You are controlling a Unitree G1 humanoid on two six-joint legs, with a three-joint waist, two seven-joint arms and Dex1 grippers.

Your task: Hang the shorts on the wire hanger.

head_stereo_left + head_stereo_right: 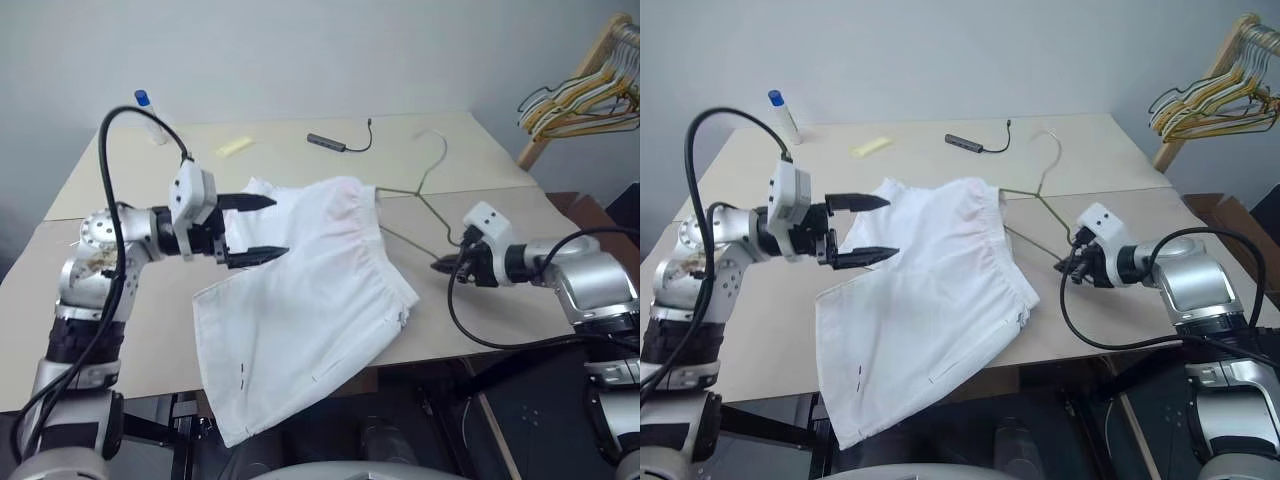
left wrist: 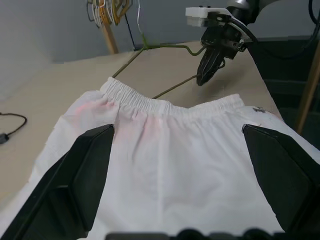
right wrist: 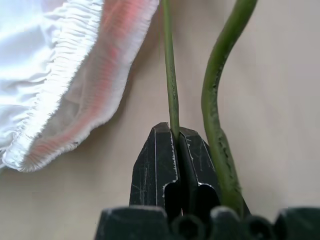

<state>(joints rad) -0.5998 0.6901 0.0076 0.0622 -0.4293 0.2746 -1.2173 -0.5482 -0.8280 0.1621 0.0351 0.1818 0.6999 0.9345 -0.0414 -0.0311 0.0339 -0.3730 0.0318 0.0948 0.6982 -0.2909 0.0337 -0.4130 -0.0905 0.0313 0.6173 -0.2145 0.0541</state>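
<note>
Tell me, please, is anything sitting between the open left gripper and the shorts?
Nothing visible does. The left gripper hangs open right over the shorts, a finger to each side of the cloth. The right gripper is shut on the wire hanger, which runs in under the waistband.

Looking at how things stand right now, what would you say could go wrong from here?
1. The right gripper pinches only one thin wire of the wire hanger; it could twist or slip out when loaded.
2. The left gripper is open over the shorts, holding nothing, and one leg already hangs over the table edge, so the cloth may slide off.
3. The hanger reaches under the waistband and could snag there.
</note>
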